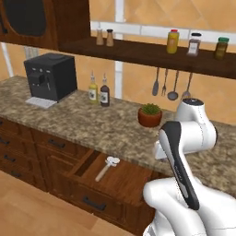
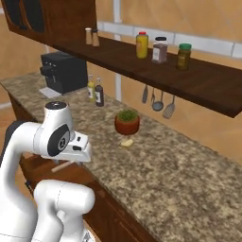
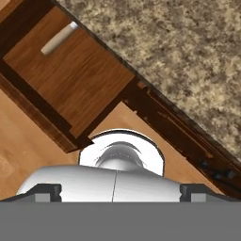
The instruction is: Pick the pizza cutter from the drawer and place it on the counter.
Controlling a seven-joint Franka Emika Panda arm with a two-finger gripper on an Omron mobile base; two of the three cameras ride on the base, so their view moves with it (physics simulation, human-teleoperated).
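The counter is running long across the scene, its speckled granite carrying a black coffee machine toward the left end, two small bottles near the back edge, and a potted plant around the middle. Under its rounded front edge the drawer is standing pulled out, its black bar handle facing the floor side. The white arm is rising folded beside the open drawer, its upper joint sitting at counter height and the hand pointing down over the robot's own base, well above the drawer bottom. In the hand view the finger tips are sitting at the far left and far right of the bottom edge, so the jaws are spread as wide as they go, gripping nothing and touching nothing. The pizza cutter is lying flat on the drawer bottom near the back left corner, handle toward the drawer front, pale head toward the counter.
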